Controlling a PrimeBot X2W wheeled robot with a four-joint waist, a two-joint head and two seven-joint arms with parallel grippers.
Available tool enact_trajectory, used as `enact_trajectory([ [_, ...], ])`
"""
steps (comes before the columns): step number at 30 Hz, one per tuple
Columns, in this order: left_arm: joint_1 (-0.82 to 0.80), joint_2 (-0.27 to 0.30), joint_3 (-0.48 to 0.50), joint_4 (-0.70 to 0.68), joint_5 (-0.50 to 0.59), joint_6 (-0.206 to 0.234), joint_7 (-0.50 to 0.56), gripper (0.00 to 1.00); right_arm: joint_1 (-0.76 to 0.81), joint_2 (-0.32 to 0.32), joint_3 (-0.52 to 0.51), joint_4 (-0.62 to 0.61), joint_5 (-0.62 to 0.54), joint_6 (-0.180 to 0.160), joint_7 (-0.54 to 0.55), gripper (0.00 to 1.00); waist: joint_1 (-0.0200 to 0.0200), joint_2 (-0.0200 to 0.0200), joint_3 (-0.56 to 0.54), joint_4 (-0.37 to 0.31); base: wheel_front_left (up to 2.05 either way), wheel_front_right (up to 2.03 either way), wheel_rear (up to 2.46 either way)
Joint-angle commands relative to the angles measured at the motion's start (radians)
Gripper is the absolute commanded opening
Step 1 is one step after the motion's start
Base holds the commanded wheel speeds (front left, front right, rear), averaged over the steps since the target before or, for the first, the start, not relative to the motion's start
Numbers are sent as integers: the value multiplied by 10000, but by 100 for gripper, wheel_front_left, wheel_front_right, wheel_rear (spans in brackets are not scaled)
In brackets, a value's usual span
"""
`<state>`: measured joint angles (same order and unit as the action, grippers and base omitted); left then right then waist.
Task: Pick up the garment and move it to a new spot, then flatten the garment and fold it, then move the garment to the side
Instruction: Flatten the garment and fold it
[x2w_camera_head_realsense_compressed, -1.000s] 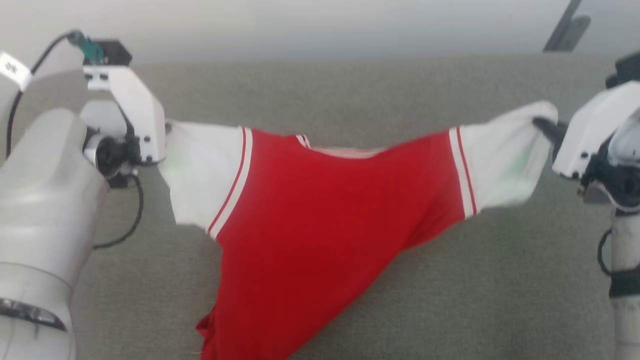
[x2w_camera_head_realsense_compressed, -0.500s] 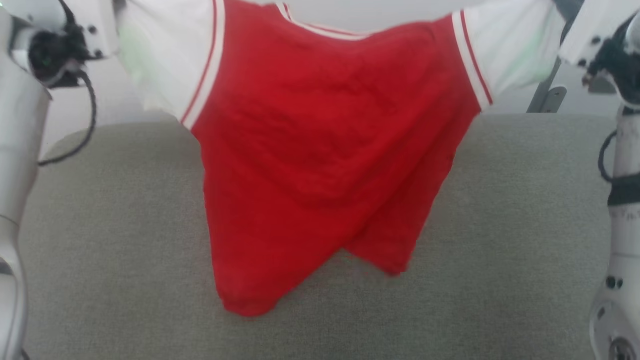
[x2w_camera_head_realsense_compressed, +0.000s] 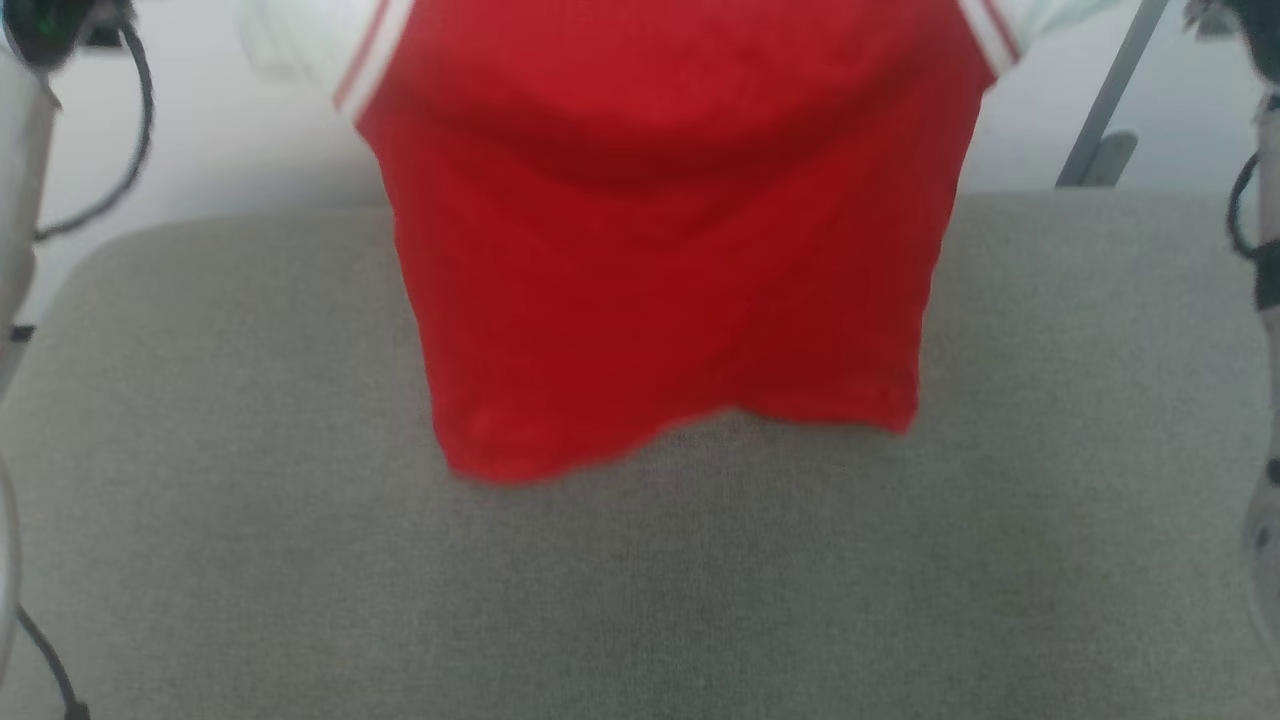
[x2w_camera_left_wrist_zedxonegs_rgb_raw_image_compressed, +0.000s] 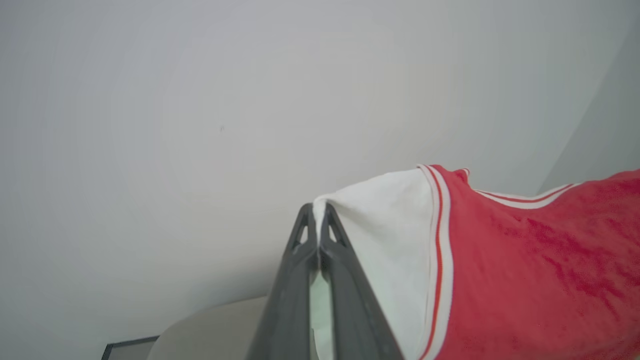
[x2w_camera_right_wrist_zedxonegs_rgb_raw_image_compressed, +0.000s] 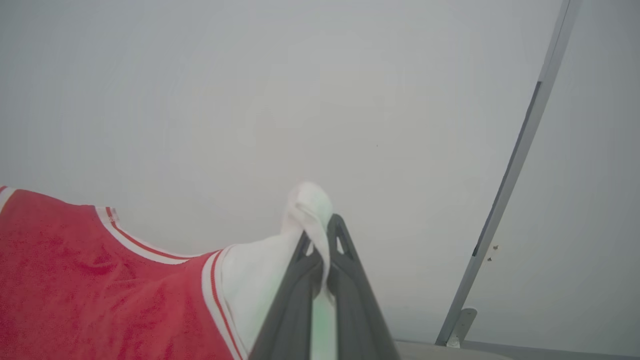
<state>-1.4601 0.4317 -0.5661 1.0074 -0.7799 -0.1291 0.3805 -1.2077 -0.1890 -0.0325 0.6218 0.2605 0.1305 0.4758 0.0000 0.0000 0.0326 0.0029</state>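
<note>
The garment is a red shirt with white sleeves and red-white trim, hanging spread in the air above the grey padded surface. Its lower hem dangles just over the far half of that surface. My left gripper is shut on the tip of one white sleeve. My right gripper is shut on the tip of the other white sleeve. The shirt's red body stretches between the two grips, plain side toward the head camera. No print shows.
A pale wall stands behind the padded surface. A grey slanted bar with a foot rises at the far right. Parts of both pale arms and their cables line the left and right edges of the head view.
Both grippers have lifted the shirt up off the padded surface and out past the top of the head view. The crumpled lower part has dropped open and now hangs flat.
</note>
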Motion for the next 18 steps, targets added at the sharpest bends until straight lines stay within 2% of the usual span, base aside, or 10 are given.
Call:
enact_trajectory([
  [1, -331, -17, 58, -105, 115, -10, -513, 0, -372, -138, 208, 251, -44, 4, -502, 0, 0, 0, 650, -76, 0, 0, 0],
  [3, -665, -1, 1, -160, 252, -11, -1133, 0, -784, -306, 576, 496, -111, 4, -1314, 0, 0, 0, 1139, -100, 0, 0, 0],
  [4, -665, -1, 1, -160, 252, -11, -1133, 0, -784, -306, 576, 496, -111, 4, -1314, 0, 0, 0, 1139, -100, 0, 0, 0],
  [10, -1998, -128, -73, 23, 790, 3, -2918, 0, -2140, -700, 1124, 1451, -689, 4, -3980, 0, 0, 0, 2630, -115, 0, 0, 0],
  [16, -3401, -236, -185, 170, 1503, 176, -5531, 0, -3469, -942, 1262, 2357, -2079, 3, -6637, 0, 0, 0, 3795, -9, 0, 0, 0],
  [18, -3670, -288, -178, 275, 1707, 279, -6113, 0, -3759, -999, 1215, 2568, -2621, 3, -7112, 0, 0, 0, 4025, 77, 0, 0, 0],
])
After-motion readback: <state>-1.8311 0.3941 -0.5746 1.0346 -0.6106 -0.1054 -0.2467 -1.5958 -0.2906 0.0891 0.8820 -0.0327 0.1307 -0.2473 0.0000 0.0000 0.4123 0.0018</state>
